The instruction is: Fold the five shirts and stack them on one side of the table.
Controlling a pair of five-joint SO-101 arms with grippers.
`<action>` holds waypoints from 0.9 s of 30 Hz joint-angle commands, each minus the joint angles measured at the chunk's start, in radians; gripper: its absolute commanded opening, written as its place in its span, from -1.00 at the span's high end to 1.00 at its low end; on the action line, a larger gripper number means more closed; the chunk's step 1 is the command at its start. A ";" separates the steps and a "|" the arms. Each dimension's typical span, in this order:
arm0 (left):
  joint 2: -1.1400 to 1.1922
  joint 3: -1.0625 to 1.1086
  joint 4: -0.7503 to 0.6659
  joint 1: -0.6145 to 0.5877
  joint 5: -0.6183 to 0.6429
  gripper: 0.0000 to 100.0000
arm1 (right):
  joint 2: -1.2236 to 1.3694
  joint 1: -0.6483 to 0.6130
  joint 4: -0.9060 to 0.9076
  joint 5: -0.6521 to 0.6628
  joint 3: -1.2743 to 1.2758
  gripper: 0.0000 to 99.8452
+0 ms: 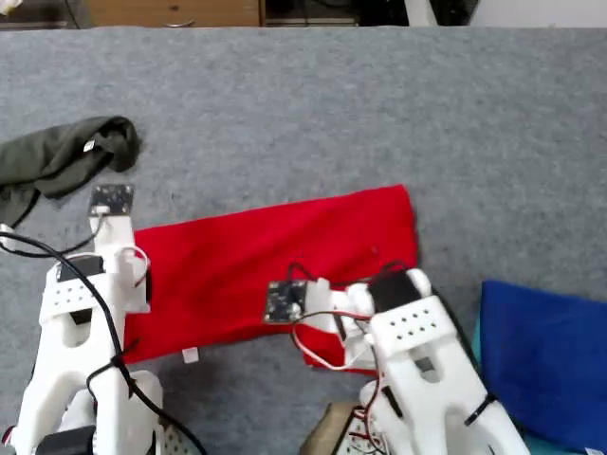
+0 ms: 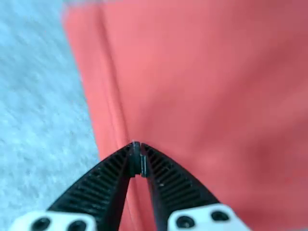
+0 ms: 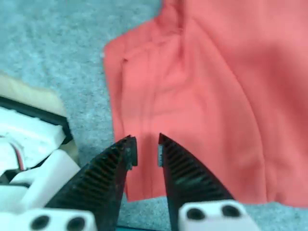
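Shirts lie on the grey table [image 1: 332,114], a red shirt [image 1: 266,256] in the middle, a dark shirt [image 1: 66,156] far left and a blue shirt [image 1: 541,360] near right, with the left gripper [image 2: 135,161] pinched closed, the right gripper [image 3: 144,147] a little apart, and a wooden cupboard [image 1: 171,11] behind.

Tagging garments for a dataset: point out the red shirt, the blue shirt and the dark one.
red shirt [image 1: 275,251], high view, centre of the cloth.
blue shirt [image 1: 541,355], high view, centre of the cloth.
dark shirt [image 1: 62,156], high view, middle of the heap.
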 commanded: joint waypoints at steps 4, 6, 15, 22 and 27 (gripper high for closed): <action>0.056 -0.020 -0.049 -0.008 0.023 0.96 | 0.183 -0.042 -0.206 0.006 0.062 0.79; 0.081 -0.028 -0.049 -0.008 0.023 0.96 | 0.255 -0.039 -0.290 -0.008 0.099 0.79; 0.116 -0.046 -0.049 -0.008 0.023 0.96 | 0.334 -0.074 -0.333 -0.021 0.101 0.79; 0.116 -0.044 -0.046 -0.008 0.023 0.96 | 0.352 -0.077 -0.336 -0.040 0.102 0.90; 0.116 -0.046 -0.044 -0.008 0.023 0.96 | 0.374 -0.074 -0.344 -0.043 0.096 0.99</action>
